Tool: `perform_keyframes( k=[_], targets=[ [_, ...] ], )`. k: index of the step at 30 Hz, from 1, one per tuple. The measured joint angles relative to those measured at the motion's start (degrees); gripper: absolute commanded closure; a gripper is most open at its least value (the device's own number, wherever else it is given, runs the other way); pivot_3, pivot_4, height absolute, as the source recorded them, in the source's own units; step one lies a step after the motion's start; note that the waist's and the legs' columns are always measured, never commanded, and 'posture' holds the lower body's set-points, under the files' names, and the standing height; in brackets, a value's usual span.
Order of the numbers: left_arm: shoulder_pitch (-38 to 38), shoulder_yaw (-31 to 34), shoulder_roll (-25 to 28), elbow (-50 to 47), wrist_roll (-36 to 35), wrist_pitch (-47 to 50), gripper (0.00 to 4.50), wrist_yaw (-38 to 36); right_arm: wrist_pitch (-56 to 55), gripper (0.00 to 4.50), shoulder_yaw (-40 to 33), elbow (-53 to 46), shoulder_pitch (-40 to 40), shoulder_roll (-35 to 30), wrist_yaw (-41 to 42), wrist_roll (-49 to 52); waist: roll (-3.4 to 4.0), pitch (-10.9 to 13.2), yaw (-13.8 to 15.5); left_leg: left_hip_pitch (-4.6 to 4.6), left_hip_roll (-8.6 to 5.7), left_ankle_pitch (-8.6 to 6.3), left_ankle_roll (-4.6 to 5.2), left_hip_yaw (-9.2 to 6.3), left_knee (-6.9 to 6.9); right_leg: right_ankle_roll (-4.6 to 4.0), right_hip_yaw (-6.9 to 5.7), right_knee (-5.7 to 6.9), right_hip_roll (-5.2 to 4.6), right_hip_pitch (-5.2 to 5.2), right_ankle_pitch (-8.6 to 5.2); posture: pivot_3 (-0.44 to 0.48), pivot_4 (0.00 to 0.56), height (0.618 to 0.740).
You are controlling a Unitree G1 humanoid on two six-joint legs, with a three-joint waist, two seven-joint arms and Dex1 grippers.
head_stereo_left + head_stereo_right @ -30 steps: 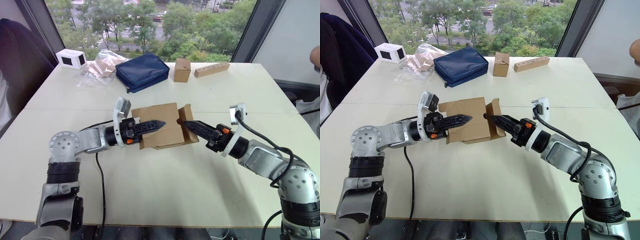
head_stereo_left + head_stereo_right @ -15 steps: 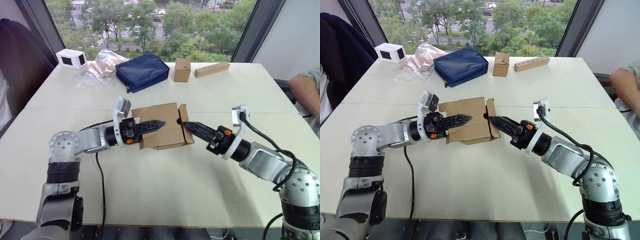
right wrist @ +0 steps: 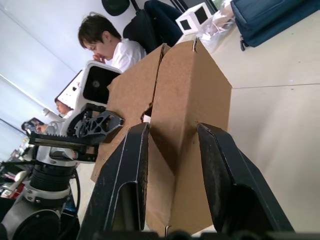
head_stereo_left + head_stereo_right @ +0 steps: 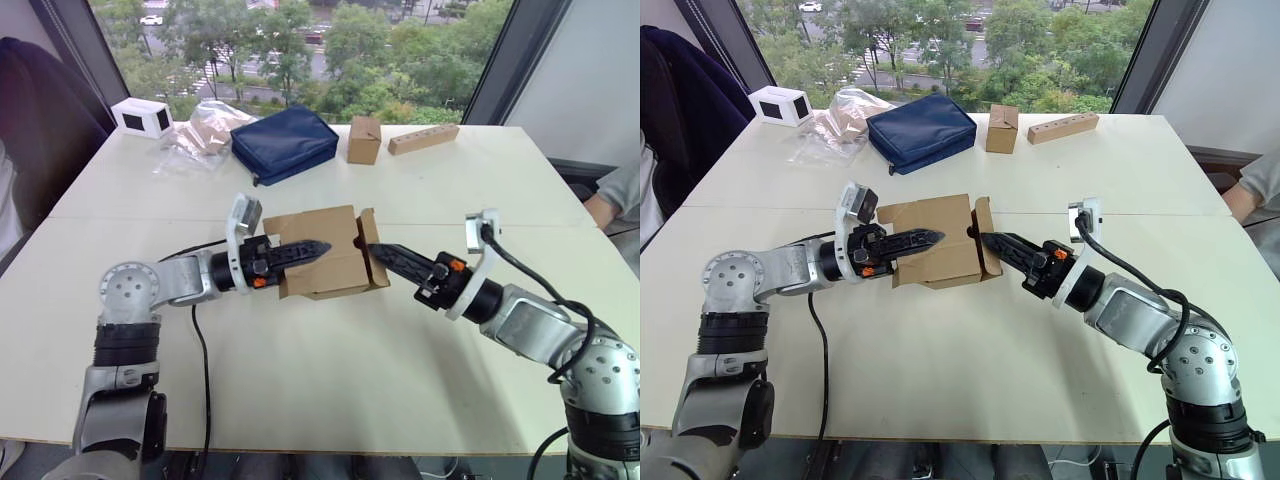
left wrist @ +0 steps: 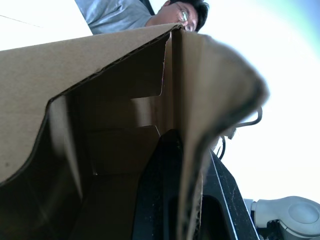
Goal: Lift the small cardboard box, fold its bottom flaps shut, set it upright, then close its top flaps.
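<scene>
Left gripper (image 4: 318, 246) apparently pinches small cardboard box (image 4: 325, 262) wall.

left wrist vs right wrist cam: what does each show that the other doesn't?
Left wrist: the inside of the small cardboard box, its inner flaps and corrugated edge, with a black finger of the left gripper against a wall of the box.

Right wrist: the outside of the box, with a flap standing between the two spread fingers of the right gripper; also the left gripper from across the box, the white table, a blue pouch and a small white box.

Both: the box, and a person behind it.
</scene>
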Motion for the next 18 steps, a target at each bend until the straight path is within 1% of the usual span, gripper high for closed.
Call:
perform_keyframes(
  k=[1,2,3,12,18],
  targets=[
    [0.0,0.0,-0.02,0.0,0.0,0.0,4.5,0.0,-0.01,3.48,0.0,0.0,0.0,0.0,0.04,-0.11,0.0,0.0,0.0,0.0,0.0,0.0,0.0,0.0,0.0,0.0,0.0,0.0,0.0,0.0,0.0,0.0,0.15,0.74],
    [0.0,0.0,-0.02,0.0,0.0,0.0,4.5,0.0,-0.02,3.67,0.02,0.0,0.0,0.0,0.08,-0.3,0.0,0.0,0.01,0.0,0.0,0.0,0.0,0.0,0.0,0.0,0.0,0.0,0.0,0.0,0.0,0.0,0.15,0.74],
    [0.0,0.0,-0.02,0.0,0.0,0.0,4.5,0.0,-0.04,4.03,0.02,0.0,0.0,0.0,0.08,-0.49,0.0,0.0,0.0,0.0,0.0,0.0,0.0,0.0,0.0,0.0,0.0,0.0,0.0,0.0,0.0,0.0,0.15,0.74],
    [0.0,0.0,-0.03,0.0,0.08,0.0,4.5,0.12,-0.24,4.03,0.05,0.0,-0.08,-0.08,0.04,-1.99,0.0,0.0,0.0,0.0,0.0,0.0,0.0,0.0,-0.01,0.0,0.0,-0.01,0.0,0.0,0.0,0.0,0.15,0.74],
    [0.0,0.0,-0.04,0.0,0.08,0.0,4.5,0.36,-0.41,4.03,0.32,-0.02,-1.19,-0.18,-0.05,-5.17,0.0,0.0,0.0,0.0,0.0,0.01,-0.01,0.0,-0.03,0.0,0.0,-0.01,0.0,-0.01,0.0,0.0,0.15,0.74]
  ],
)
